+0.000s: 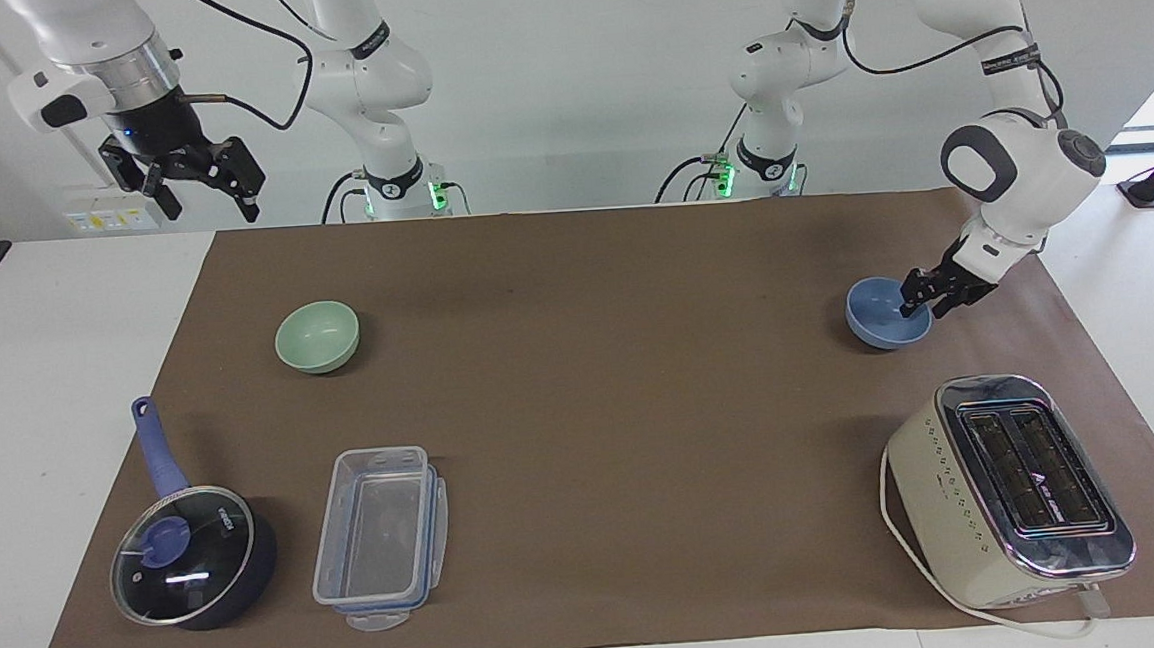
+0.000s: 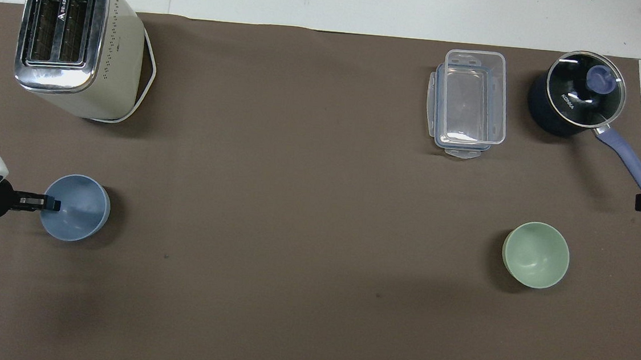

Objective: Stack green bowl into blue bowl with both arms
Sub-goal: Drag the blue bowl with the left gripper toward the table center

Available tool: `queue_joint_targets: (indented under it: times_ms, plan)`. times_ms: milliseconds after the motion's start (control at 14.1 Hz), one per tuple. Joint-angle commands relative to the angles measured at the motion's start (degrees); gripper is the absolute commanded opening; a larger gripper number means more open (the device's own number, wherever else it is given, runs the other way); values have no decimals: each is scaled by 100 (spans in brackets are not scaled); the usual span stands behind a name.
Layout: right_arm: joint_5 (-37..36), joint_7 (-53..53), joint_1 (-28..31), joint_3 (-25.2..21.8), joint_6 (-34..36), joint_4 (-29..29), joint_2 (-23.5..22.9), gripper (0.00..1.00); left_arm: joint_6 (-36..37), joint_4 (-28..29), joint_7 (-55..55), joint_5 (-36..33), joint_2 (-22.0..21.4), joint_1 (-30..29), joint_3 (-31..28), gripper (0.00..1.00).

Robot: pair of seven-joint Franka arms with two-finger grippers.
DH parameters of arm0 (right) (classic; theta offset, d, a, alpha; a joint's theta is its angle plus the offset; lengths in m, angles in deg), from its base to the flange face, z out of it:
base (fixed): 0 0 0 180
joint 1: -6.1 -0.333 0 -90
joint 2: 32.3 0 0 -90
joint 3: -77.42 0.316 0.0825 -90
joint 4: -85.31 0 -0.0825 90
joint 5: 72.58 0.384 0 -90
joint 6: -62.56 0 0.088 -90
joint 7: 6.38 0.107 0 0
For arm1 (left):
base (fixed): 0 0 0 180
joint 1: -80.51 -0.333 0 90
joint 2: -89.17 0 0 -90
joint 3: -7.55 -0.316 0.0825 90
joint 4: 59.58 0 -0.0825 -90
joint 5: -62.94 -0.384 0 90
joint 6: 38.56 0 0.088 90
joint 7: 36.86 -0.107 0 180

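While right gripper (image 1: 195, 179) waits, left gripper (image 1: 928, 298) straddles blue bowl (image 1: 882, 317) rim

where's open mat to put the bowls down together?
The widest bare patch is mid-mat, between the blue bowl and green bowl. It runs away from the robots between the toaster and clear container. Crowded: container beside saucepan; left gripper at the blue bowl's rim.

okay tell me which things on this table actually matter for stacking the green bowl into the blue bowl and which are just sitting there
Belongs to the job:
green bowl, toward the right arm's end
blue bowl, toward the left arm's end
left gripper, at the blue bowl's rim
right gripper, waiting high up

Just lying about:
toaster
clear container
lidded saucepan
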Motion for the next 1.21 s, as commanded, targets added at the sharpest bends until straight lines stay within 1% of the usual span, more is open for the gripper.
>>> queue_joint_targets:
  times_ms: [0, 71, 355, 639, 1137]
  plan:
    - [-90, 82, 21, 39, -10, 62, 84, 100, 64, 62, -381, 187, -129, -118, 66, 0]
    - [-90, 82, 21, 39, -10, 62, 84, 100, 108, 36, -390, 187, -173, -118, 57, 0]
    - [-90, 82, 21, 39, -10, 62, 84, 100, 511, 27, -382, 187, -620, 39, 74, 0]
    - [-82, 82, 21, 39, -10, 62, 84, 100, 785, 70, -233, 196, -858, 741, 74, 0]
    - [-82, 82, 21, 39, -10, 62, 84, 100, 294, 53, 2611, 187, -762, 2832, 83, 0]
